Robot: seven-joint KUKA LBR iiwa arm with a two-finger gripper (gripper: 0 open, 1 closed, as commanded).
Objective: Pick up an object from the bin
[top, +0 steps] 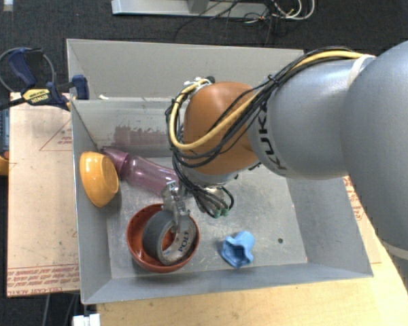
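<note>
Grey metal bin [285, 212], sloped walls, scuffed flat floor. It holds five loose things, all on the left half and middle. The right half of the floor is bare except for a blue lump and one dark speck.

Arm [326, 121]: smooth grey casing, reaches in over the bin's right edge and hides the right part of the far wall. Its wrist carries a rounded orange cover [217, 128] with yellow and black cables [179, 131] looped round it. The cover hides the middle of the far wall.

Red bowl [137, 240]: round, glossy, near the bin's front-left corner. Inside it is a grey tape roll [164, 244], tilted against the bowl's right side. The roll has a pale inner core with dark print, too small to read.

Pink-purple bottle [139, 170]: translucent, lying on its side along the foot of the far wall. Its right end goes under the wrist.

Orange-yellow bowl-like piece [98, 177]: smooth, lying against the left wall, touching the bottle's left end.

Blue lump [238, 248]: small, crumpled, soft-looking, near the front edge just right of the red bowl, apart from it.

Gripper [177, 214]: metal, hangs from the wrist down to the tape roll's upper rim inside the red bowl. Whether it is spread or closed, and whether it grips the roll, cannot tell, because the parts overlap.
</note>
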